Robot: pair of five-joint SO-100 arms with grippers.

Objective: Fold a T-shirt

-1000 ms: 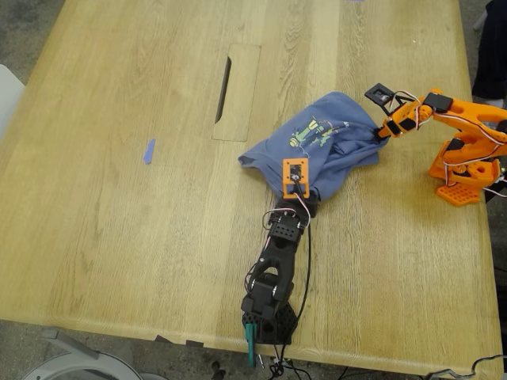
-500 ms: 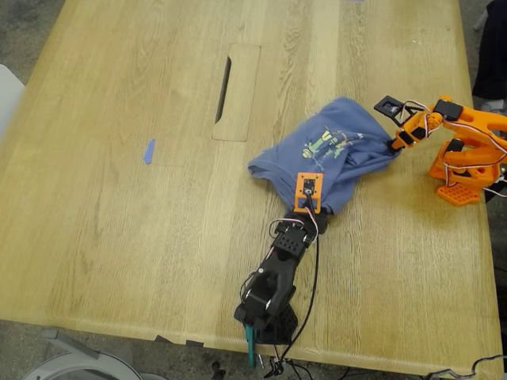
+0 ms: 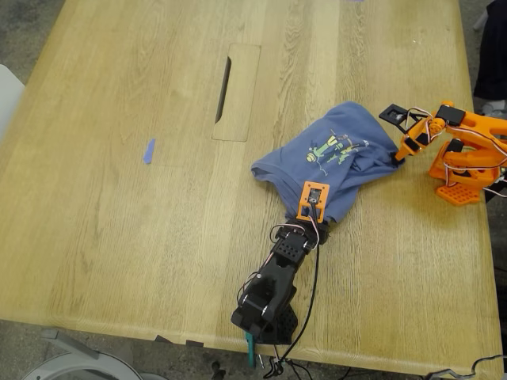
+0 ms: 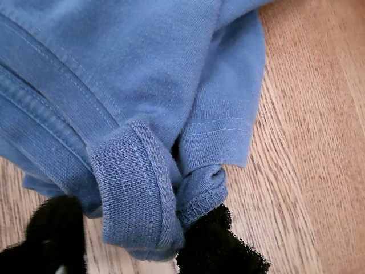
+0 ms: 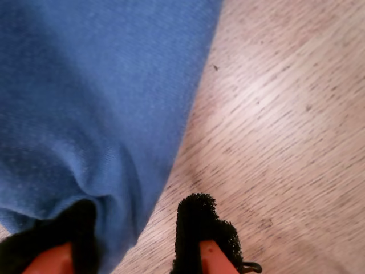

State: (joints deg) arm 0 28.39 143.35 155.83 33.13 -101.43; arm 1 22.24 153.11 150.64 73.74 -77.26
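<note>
T-shirt (image 3: 333,162): lay bunched on our wooden table (image 3: 119,237), print up, between both arms.
My first gripper (image 4: 134,254): jaws clamped on the ribbed hem.
My second gripper (image 5: 137,228): jaws pinched a cloth fold.

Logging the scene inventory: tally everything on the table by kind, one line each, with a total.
T-shirt: 1, slate-blue and bunched, held by my first gripper and my second gripper
Robot arms: 2, one black, one orange
Blue tape scrap: 1
Total: 4
</note>
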